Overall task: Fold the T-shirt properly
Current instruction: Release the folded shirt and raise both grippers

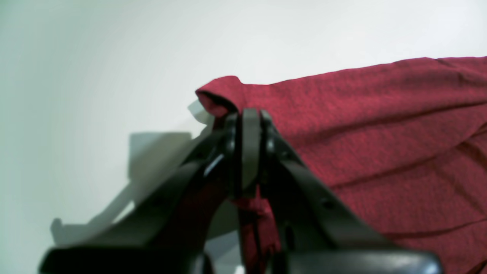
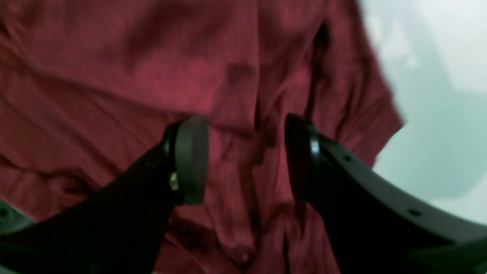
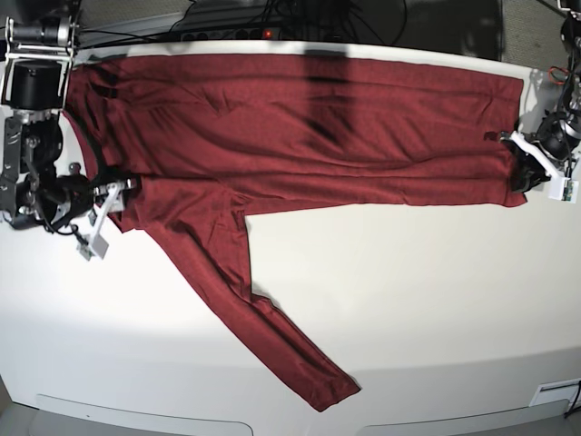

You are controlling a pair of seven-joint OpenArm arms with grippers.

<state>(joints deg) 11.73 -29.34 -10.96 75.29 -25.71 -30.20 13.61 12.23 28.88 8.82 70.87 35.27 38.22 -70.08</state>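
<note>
I see the T-shirt (image 3: 300,127), a thin maroon knit with soft creases, spread flat across the white table (image 3: 408,300), one long sleeve trailing diagonally toward me. My left gripper (image 1: 250,152) is pinched tight on a folded corner (cloth bunches between its pads), while my right gripper (image 2: 246,160) stands wide, rumpled fabric lying between and beyond its round pads.

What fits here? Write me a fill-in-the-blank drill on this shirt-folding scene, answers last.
1. The left pincer is ____ on a corner of the maroon T-shirt.
2. The right pincer hangs over the cloth with its jaws ____.
3. In the base view, one long sleeve runs diagonally toward the ____ edge of the white table.

Answers: shut; open; near
</note>
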